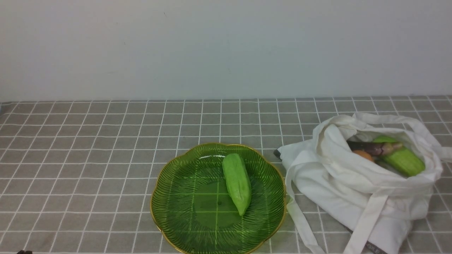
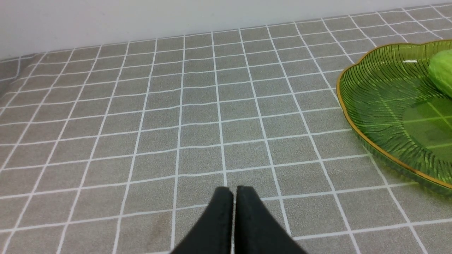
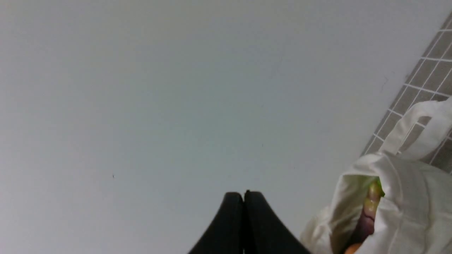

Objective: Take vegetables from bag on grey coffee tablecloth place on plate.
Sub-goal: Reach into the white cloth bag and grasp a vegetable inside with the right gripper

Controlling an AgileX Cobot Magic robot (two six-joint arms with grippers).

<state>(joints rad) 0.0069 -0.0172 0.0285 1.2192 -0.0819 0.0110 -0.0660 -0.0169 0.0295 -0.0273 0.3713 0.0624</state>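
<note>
The green glass plate (image 1: 183,201) with a gold rim sits on the checked tablecloth (image 1: 88,148) in the front middle. One light green gourd (image 1: 237,182) lies on it. The white cloth bag (image 1: 353,190) lies open at the right; inside show the purple eggplant (image 1: 370,147), another green gourd (image 1: 404,160) and a bit of the orange round one (image 1: 363,155). My left gripper (image 2: 234,192) is shut and empty above bare cloth, left of the plate (image 2: 374,106). My right gripper (image 3: 243,195) is shut and empty, beside the bag (image 3: 406,197), where the eggplant (image 3: 369,215) peeks out.
A plain white wall (image 1: 226,49) runs behind the table. A long bag strap (image 1: 300,218) trails over the cloth between the plate and the bag. Neither arm shows in the front view.
</note>
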